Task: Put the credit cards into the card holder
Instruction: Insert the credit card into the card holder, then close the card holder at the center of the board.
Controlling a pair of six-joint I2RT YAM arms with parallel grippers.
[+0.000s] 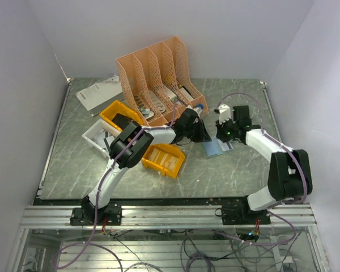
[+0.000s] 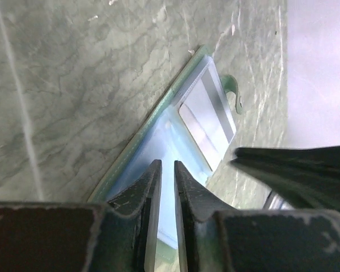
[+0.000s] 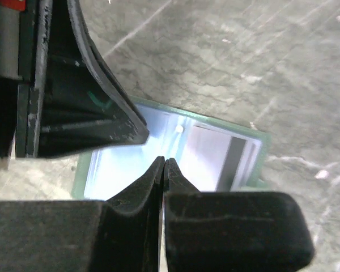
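Note:
The card holder (image 1: 218, 148) lies spread open on the table, light blue inside with a grey-green rim (image 2: 137, 143) (image 3: 110, 173). A pale credit card (image 2: 207, 118) (image 3: 214, 154) with a dark stripe lies in one half of it. My left gripper (image 1: 205, 134) (image 2: 165, 165) hovers just over the blue inside, jaws a narrow gap apart with nothing between them. My right gripper (image 1: 221, 134) (image 3: 164, 161) hangs over the holder's middle fold, shut and empty. The two grippers stand close together above the holder. No tan-brown card shows.
An orange file rack (image 1: 158, 71) stands behind the left arm. Two yellow bins (image 1: 165, 159) (image 1: 116, 113) and a white tray (image 1: 95, 136) lie to the left of the holder. Papers (image 1: 99, 90) rest at the back left. Walls close in the table's sides.

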